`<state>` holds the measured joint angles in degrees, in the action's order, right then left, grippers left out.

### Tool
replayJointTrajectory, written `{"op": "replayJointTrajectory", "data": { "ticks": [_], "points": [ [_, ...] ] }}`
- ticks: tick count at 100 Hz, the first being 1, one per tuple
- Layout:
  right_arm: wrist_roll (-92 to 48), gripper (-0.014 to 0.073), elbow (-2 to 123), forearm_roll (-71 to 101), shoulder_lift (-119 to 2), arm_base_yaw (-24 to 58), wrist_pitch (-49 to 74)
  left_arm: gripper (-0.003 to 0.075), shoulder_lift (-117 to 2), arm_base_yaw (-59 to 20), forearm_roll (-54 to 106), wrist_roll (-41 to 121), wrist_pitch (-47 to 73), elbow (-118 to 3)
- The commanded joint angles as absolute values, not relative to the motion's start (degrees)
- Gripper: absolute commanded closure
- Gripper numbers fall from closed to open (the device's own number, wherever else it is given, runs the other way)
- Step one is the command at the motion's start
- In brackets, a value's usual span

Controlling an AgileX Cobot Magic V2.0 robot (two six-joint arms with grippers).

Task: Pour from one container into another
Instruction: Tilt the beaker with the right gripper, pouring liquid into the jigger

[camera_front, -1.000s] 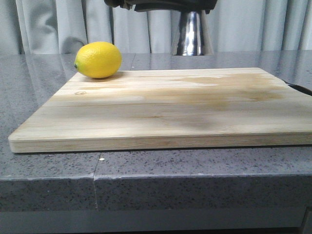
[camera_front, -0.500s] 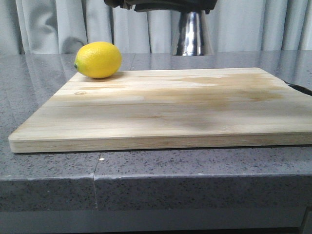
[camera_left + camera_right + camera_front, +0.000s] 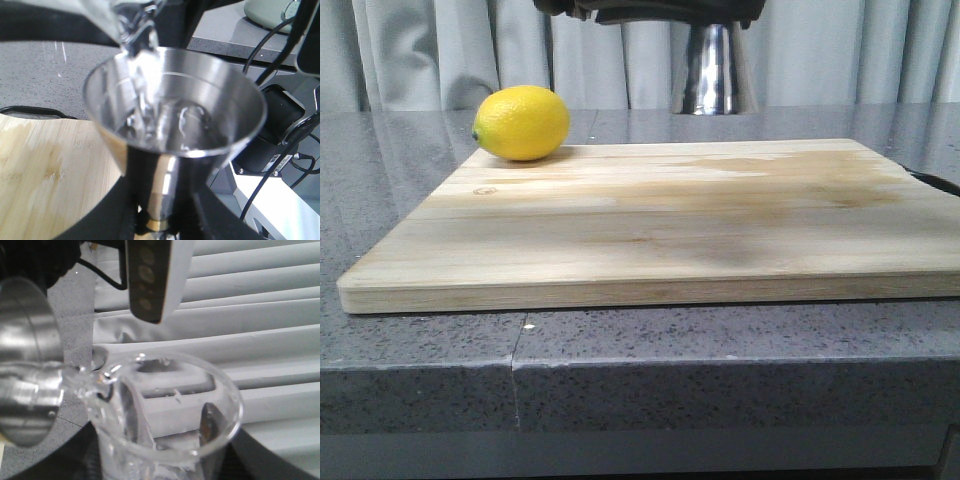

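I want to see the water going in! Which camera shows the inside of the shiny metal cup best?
The left wrist view: it looks into the jigger, where water from the beaker pools. The right wrist view shows only the jigger's outer side; the front view shows only its lower cone.

Looks like a kitchen or home-bar setup: speckled grey stone countertop (image 3: pixel 440 350), a wooden cutting board (image 3: pixel 670 230) with a lemon (image 3: pixel 522 122) sitting on its corner, a steel jigger (image 3: pixel 714 70) held above it, and pale curtains (image 3: pixel 450 50) as backdrop.
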<state>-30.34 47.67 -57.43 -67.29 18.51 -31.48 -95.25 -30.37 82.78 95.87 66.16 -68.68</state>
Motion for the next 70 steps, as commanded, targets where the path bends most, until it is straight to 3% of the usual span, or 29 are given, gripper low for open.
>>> {"op": "replayJointTrajectory", "data": {
  "ticks": [1,70],
  "points": [
    [-32.4,0.0442,49.8,-55.5,-65.5,18.5,-34.7,0.0739,-92.8,-30.4,87.0,95.6,68.3,-70.2],
    [-37.7,0.0442,49.8,-55.5,-65.5,18.5,-36.3,0.0739,-92.8,-30.4,87.0,95.6,68.3,-70.2]
  ]
}}
